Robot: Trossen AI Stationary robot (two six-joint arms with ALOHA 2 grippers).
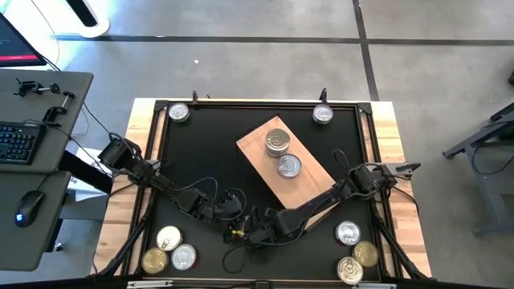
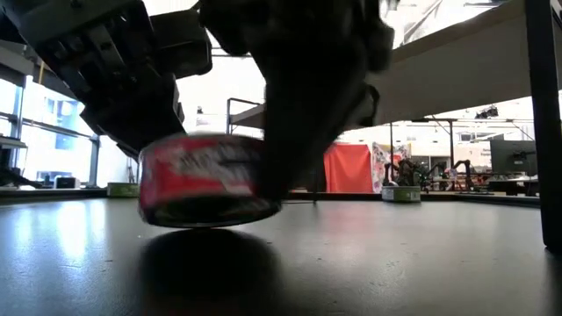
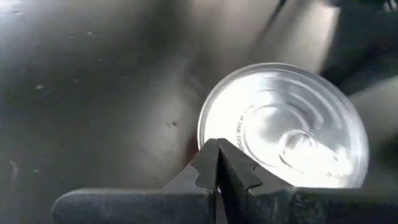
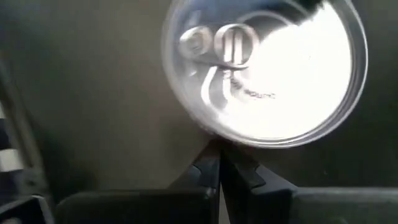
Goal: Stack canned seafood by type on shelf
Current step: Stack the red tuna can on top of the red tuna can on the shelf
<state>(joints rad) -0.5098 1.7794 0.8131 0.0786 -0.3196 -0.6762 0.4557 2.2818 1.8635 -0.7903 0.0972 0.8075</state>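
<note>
A: What was the biggest thing there?

B: The black worktop (image 1: 193,152). On it, a little right of centre, stood the shelf (image 1: 261,164), a light wooden board raised on legs and turned at an angle.

A: And the arms?

B: Both reached low toward the near middle of the worktop. The left gripper (image 3: 217,163) had its fingers pressed together, tips at the rim of a silver-lidded can (image 3: 283,124). The right gripper (image 4: 219,163) was likewise closed with nothing between its fingers, tips just beside the same can from the other side.

A: So neither clamped it?

B: No. From table height the can showed a red side label and sat tilted between the two dark grippers, one edge lifted off the worktop.

A: Where were the other cans?

B: Two on the shelf — a gold one (image 1: 278,141) and a silver one (image 1: 289,166) just beside it. One sat at the far left corner (image 1: 178,112), one at the far right corner (image 1: 323,115). Three clustered at the near left (image 1: 169,238), three more at the near right (image 1: 348,234).
</note>
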